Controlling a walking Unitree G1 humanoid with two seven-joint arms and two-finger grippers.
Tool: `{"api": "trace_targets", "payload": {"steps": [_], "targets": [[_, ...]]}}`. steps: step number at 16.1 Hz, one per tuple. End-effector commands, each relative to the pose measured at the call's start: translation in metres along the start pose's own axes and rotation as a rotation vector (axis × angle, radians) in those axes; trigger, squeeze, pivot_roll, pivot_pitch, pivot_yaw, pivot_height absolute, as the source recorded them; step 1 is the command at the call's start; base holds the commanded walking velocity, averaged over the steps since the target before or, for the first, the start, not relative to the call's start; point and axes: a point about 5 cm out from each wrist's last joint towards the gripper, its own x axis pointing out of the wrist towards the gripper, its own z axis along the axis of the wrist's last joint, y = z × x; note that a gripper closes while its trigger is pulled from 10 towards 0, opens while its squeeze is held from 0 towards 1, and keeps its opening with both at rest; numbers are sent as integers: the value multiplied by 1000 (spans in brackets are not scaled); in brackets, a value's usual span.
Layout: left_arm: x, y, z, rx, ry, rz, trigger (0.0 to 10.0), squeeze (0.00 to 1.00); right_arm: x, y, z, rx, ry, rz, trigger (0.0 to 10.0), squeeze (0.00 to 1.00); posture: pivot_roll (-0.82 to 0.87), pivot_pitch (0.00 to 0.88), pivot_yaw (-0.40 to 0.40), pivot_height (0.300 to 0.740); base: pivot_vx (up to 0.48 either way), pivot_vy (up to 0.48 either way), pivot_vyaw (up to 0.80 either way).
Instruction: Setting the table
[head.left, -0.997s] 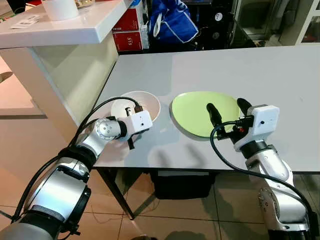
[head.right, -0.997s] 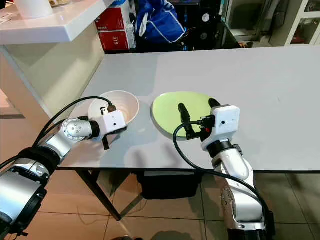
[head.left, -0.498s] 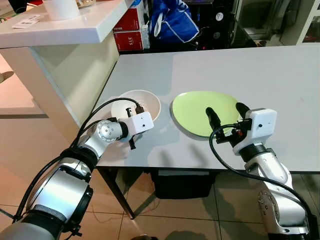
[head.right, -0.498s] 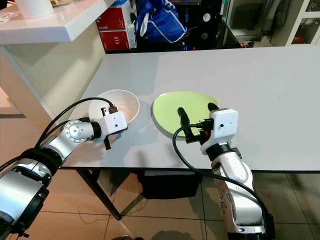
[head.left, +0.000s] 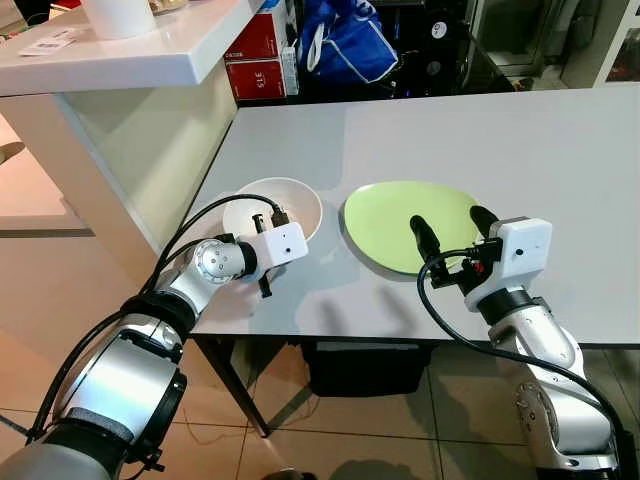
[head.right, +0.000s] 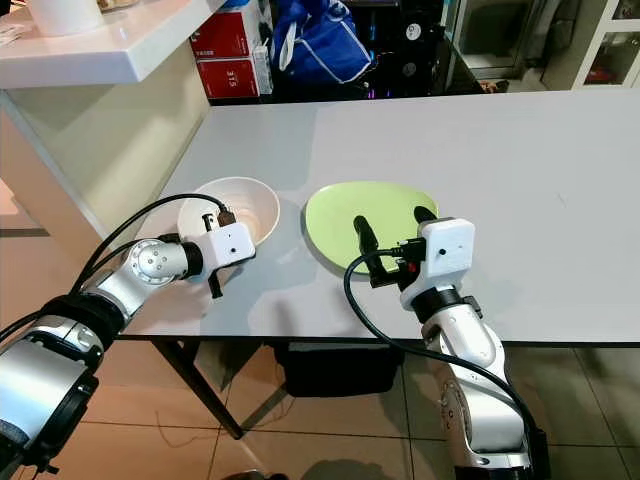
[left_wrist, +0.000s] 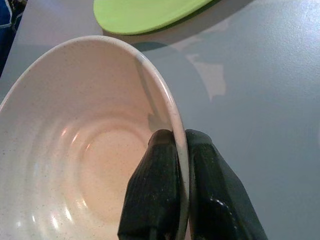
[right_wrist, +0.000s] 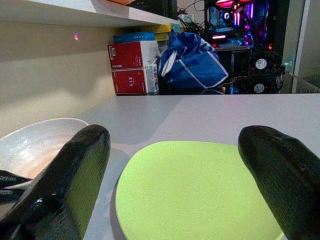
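A white bowl (head.left: 295, 203) sits near the front left corner of the grey table (head.left: 520, 140). My left gripper (left_wrist: 181, 150) is shut on the bowl's near rim, one finger inside and one outside. To the right of the bowl lies a flat lime-green plate (head.left: 390, 215). My right gripper (head.left: 450, 225) hovers open just above the plate's near edge, with the fingers (right_wrist: 65, 175) spread wide and nothing between them.
A white counter (head.left: 120, 60) stands at the left, close to the bowl. Behind the table are red boxes (head.left: 255, 60) and a blue bag (head.left: 345, 45). The table's front edge (head.left: 400, 338) runs just under both wrists. The right half of the table is bare.
My right gripper has held still over the plate's near edge. The left gripper and bowl have stayed put.
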Motion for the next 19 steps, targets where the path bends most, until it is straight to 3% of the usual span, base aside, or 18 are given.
{"api": "trace_targets", "payload": {"steps": [1,3,11,19], "targets": [[0,-1,-2,0,17,-20,0,0,0,4,3,-3,-5,16,10000,0,-73,0,136,740,0,0,0],[-1,5,4,38,-6,-10,0,0,0,5,2,-3,-1,17,10000,0,-74,0,139,740,0,0,0],[-5,23,21,41,-85,23,0,0,0,6,-2,-3,12,26,10000,0,-68,0,132,740,0,0,0],[-6,23,17,37,-65,13,0,0,1,6,-5,-3,20,35,10000,0,-62,0,125,740,0,0,0]]}}
